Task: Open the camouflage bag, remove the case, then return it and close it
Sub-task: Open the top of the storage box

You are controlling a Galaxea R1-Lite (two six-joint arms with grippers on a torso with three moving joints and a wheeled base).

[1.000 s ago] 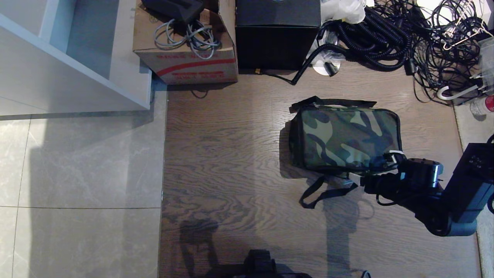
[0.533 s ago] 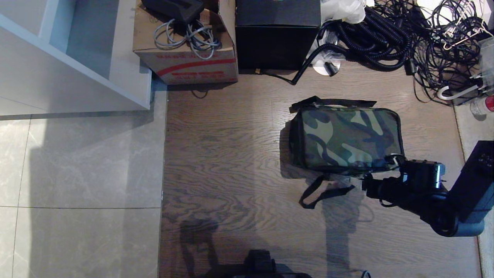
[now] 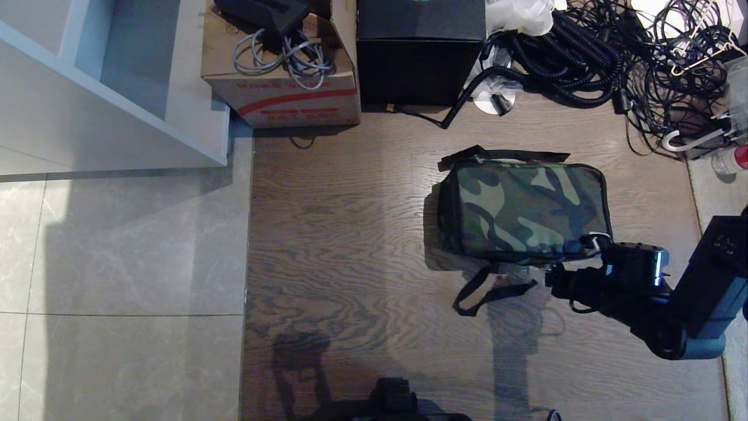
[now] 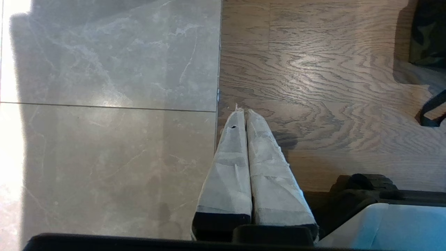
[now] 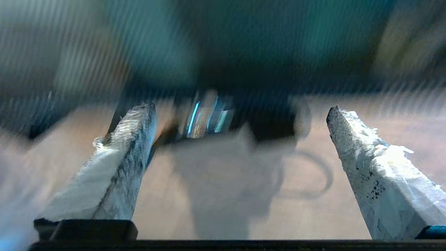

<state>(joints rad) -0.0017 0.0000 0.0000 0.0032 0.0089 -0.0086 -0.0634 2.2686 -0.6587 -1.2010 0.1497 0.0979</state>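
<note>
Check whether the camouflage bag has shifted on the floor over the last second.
No. The camouflage bag lies at the same spot against the wood floor's grain; only the right tool by its corner has moved.

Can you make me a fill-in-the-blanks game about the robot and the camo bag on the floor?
1. The camouflage bag lies on the ____ floor.
2. The right tool, at the bag's near corner, has its fingers ____.
3. The left tool has its fingers ____.
4. The cardboard box holds grey ____.

Missing words: wooden; open; shut; cables
</note>
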